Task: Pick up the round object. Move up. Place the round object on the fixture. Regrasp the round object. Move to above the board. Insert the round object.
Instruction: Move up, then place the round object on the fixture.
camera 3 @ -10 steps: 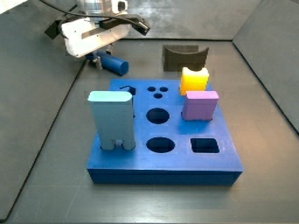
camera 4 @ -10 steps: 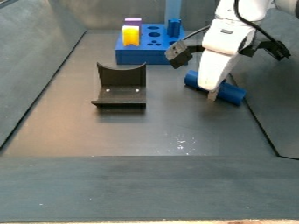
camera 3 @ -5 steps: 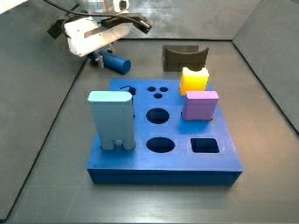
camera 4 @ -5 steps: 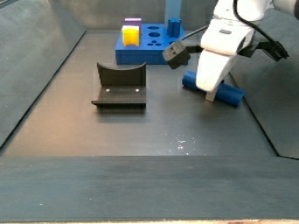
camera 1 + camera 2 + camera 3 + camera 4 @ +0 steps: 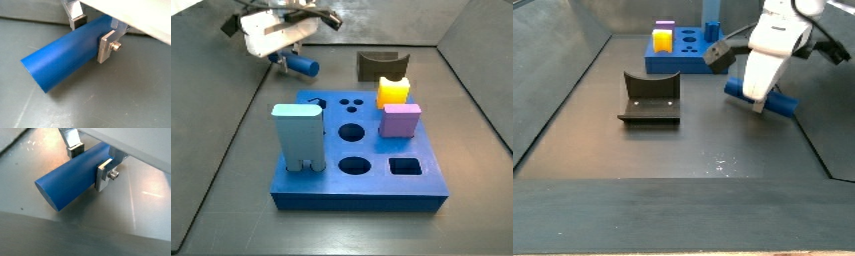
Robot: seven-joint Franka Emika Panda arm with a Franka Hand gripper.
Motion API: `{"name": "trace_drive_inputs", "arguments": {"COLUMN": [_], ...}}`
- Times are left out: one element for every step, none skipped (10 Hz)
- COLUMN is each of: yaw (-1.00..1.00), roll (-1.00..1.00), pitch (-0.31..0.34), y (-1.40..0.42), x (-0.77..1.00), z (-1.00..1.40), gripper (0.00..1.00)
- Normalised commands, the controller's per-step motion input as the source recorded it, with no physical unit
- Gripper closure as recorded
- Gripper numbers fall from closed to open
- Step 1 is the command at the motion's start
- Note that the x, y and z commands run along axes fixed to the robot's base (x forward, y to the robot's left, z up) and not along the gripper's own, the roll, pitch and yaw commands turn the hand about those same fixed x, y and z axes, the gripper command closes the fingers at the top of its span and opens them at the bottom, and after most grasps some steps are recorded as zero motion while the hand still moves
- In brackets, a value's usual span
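A: Moved since a second ago: gripper (image 5: 282, 58) and peg (image 5: 302, 65) sit higher in the upper left of a side view; in another the peg (image 5: 779, 104) hangs clear of the floor at upper right, where before it lay lower.

B: Grip?

A: Fingers (image 5: 107, 46) clamped across the peg (image 5: 70, 51) near its middle, plate on each side; the same in both wrist views, peg (image 5: 72, 175) level, both ends sticking out free.

B: Done so far?

A: Item one, pick-up: judged done. Item two, move up: under way.

B: Left?

A: Fixture (image 5: 649, 98), centre left of that side view: notch empty, well apart from the peg. Placing, regrasping, travel to the board, insertion: all outstanding.

B: Board?

A: Board (image 5: 385, 186), centre of frame. Round holes open on its top; pale-blue block (image 5: 299, 138), yellow block (image 5: 394, 92) and pink block (image 5: 401, 120) standing on it.
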Motion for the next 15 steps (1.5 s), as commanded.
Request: {"name": "trace_drive_inputs", "arguments": {"yaw": [-0.03,-0.03,-0.03,-0.03,-0.03,-0.03,0.00,0.00,0.00,0.00,0.00,-0.01,-0.01,-0.01,-0.01], "roll": [0.01,0.02,0.03,0.04,0.05,0.06,0.00,0.00,0.01,0.01,0.02,0.03,0.05,0.05,0.06], "pitch": [0.053,0.056,0.048,0.048,0.049,0.046,0.000,0.009,0.024,0.029,0.036,0.041,0.047,0.053,0.059], "y": [-0.02,-0.01,0.00,0.01,0.01,0.01,0.00,0.00,0.00,0.01,0.01,0.02,0.02,0.03,0.02], "x": [-0.01,-0.01,-0.02,-0.03,-0.03,-0.03,0.00,0.00,-0.01,-0.02,-0.02,-0.03,-0.03,-0.03,-0.03], "z": [0.85,0.73,0.57,0.44,0.28,0.20,1.00,1.00,1.00,1.00,1.00,1.00,1.00,0.89,0.80], "gripper": [1.00,1.00,1.00,1.00,1.00,1.00,1.00,1.00,1.00,1.00,1.00,1.00,1.00,1.00,1.00]}}
